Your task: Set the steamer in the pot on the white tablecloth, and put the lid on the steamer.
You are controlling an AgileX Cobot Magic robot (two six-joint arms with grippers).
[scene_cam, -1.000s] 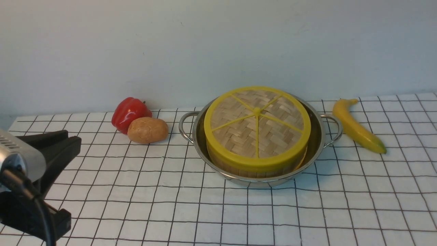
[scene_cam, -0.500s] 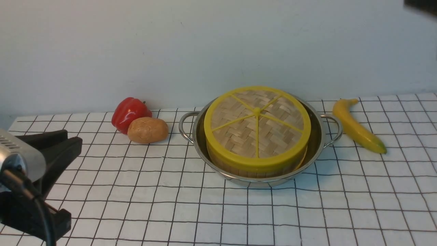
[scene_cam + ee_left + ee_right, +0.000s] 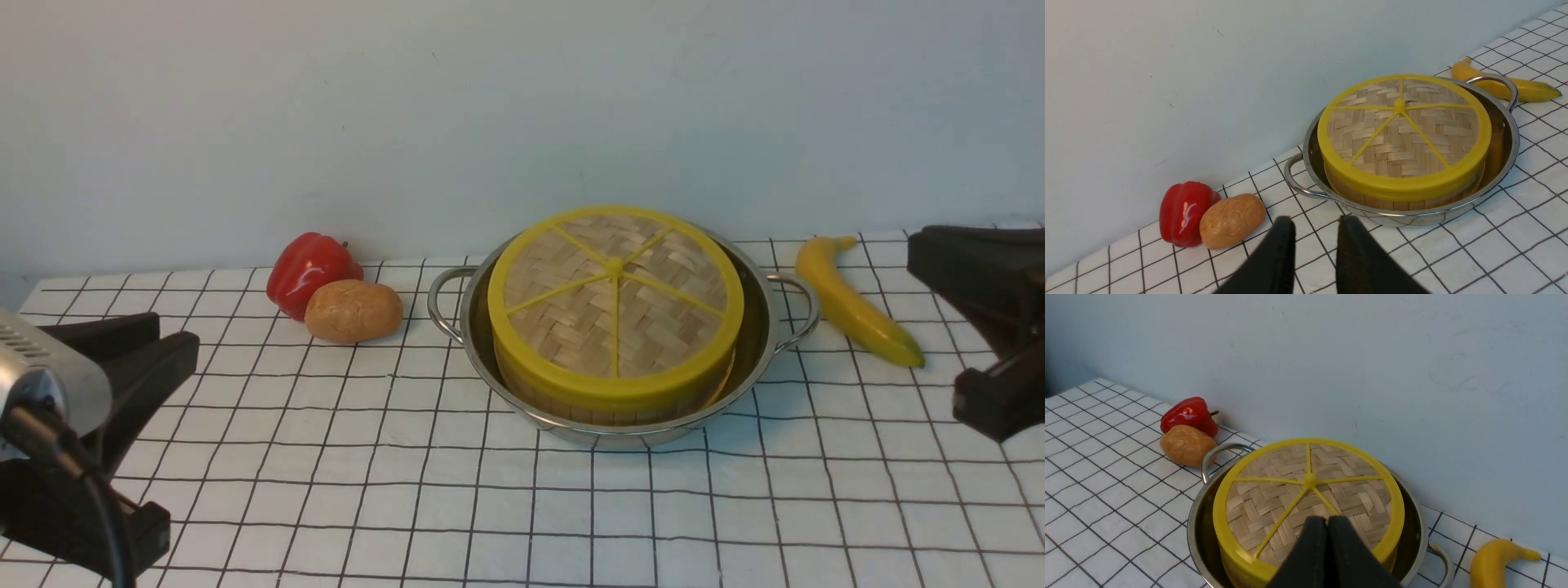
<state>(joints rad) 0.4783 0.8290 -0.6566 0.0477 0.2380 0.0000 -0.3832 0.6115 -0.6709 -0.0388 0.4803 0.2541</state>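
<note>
While the lid sits on the steamer inside the pot, the right gripper has newly appeared, jaws clenched empty; the left gripper is parted, empty. The task looks complete.

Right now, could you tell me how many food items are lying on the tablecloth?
3: a red pepper and a potato touching left of the pot, a banana right of it. None seems hidden.
</note>
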